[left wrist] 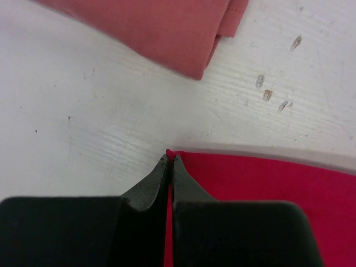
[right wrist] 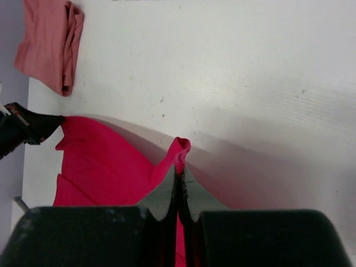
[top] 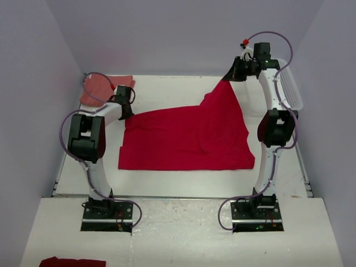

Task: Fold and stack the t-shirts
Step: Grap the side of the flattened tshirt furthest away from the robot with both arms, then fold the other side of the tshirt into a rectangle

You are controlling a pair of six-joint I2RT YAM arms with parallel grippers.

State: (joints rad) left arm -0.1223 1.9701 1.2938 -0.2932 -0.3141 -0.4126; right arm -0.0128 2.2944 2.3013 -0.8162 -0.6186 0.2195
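You are handling soft, matte cloth here. The bright red t-shirt (top: 183, 142) is lying as a broad, roughly rectangular sheet with shallow wrinkles, and one corner is rising into a taut peak. The salmon t-shirt (top: 103, 89) is sitting folded into a thick pad with rounded edges, its layered hems showing in the left wrist view. The basket (top: 293, 92), rigid white plastic lattice, is standing along the table's right edge toward the far right corner.

The table (top: 167, 92) is showing a white painted top with faint wood grain, scuffs and a few small chipped spots. Pale lavender-grey walls (top: 167, 33) are closing it in on three sides. A dark red cloth (top: 72, 261) is lying at the left end of the near ledge (top: 183, 233).

The red shirt is spreading across the middle of the table, while the salmon one is resting at the far left corner, apart from it. Your left gripper (left wrist: 168, 160) is pinching the red shirt's far left corner, jaws pressed together, low at the surface. Your right gripper (right wrist: 179, 167) is clamping the far right corner and holding it raised, so the cloth is draping down at a slant.
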